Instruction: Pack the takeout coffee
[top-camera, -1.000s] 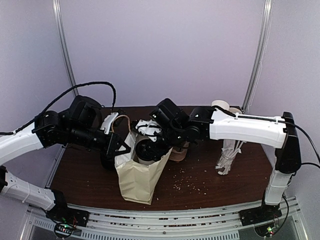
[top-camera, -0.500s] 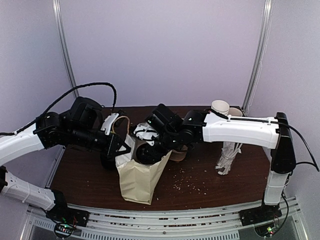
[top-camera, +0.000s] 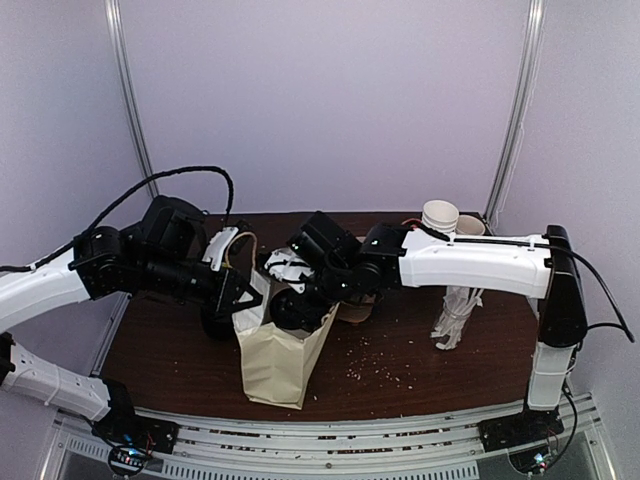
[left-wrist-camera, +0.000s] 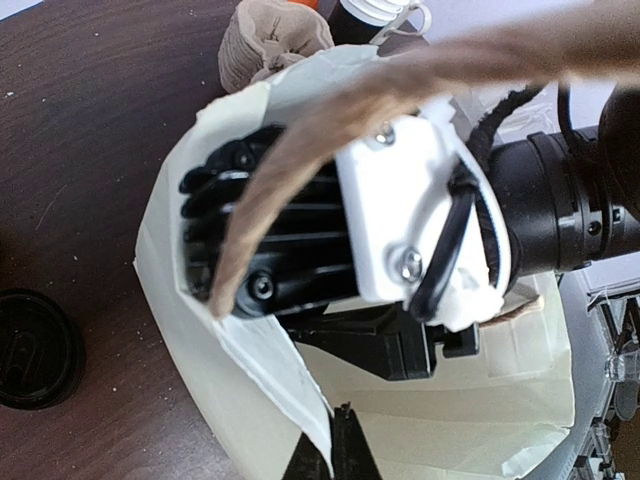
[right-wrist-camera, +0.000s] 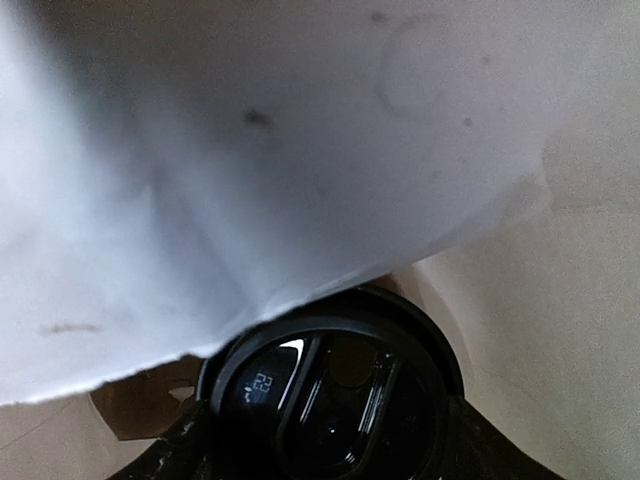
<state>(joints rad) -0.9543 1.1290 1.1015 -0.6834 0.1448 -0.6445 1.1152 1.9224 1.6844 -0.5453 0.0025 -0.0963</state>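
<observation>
Enclosing the black-lidded takeout coffee (right-wrist-camera: 330, 400) is a creased cream paper bag (top-camera: 280, 365).

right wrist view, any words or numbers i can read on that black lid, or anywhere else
takeout coffee's black lid: small raised marks beside the slot, too blurred to read.
black lid on the table, left wrist view: one raised mark, not legible.
paper bag: no print visible.
No text in any view can be read.

Soft even light, top view sharp, right wrist view dim, bag (right-wrist-camera: 250, 150) blurred, perhaps too close
</observation>
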